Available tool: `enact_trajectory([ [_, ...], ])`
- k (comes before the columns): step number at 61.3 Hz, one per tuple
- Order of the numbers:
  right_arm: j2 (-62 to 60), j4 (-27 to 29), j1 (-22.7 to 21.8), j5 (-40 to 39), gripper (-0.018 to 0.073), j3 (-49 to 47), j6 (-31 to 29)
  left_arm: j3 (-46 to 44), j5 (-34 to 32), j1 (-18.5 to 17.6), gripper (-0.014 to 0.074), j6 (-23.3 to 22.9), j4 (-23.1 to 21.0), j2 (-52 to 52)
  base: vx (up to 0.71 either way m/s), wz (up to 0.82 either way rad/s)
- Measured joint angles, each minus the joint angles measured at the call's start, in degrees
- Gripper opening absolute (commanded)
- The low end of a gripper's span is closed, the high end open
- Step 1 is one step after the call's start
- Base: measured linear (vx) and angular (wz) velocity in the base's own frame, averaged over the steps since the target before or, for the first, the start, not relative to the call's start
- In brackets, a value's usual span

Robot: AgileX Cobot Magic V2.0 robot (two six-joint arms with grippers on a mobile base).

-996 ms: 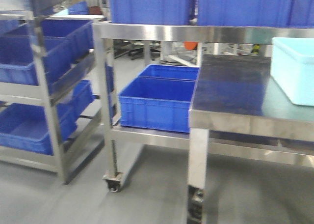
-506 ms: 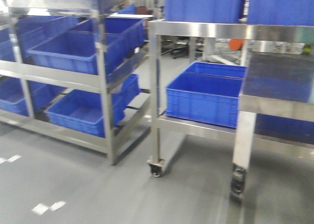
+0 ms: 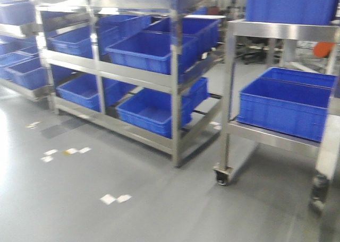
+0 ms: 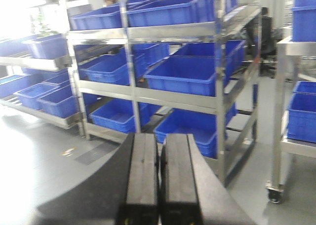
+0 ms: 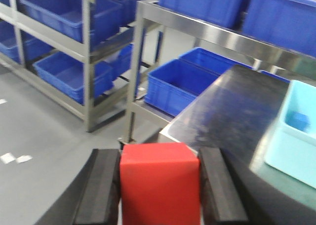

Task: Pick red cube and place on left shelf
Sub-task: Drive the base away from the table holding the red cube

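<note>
Red cube sits at 6 o'clock in the right wrist view, squeezed in the right gripper. One black finger presses on its 9 o'clock side and the other presses on its 3 o'clock side. So the jaws are clamped on the cube. Past the cube, toward 3 o'clock, is a shiny steel table. A light blue tub stands on it at the far 3 o'clock edge. A small blue thing lies inside, too blurry to name.

The left gripper is at 6 o'clock in the left wrist view. Its two black pads are pressed together with nothing between them.

In the front view, the big shelf fills the picture from 9 o'clock to 12 o'clock. It is made of steel and holds many blue bins on its levels. At 3 o'clock, near it, stands a steel cart on a little wheel. One blue box rests on the cart's low level and another on its top. On the grey floor, at 7 o'clock, are small white marks. The front view is a bit blurry.
</note>
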Motion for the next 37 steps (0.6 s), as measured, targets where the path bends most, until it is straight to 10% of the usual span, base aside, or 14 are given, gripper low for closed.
enact_trajectory([
  [37,0.0,0.0,0.0,0.0,0.0052,0.0,0.0,0.0,0.0,0.0,0.0106,0.0,0.0,0.0,-0.13,0.4],
])
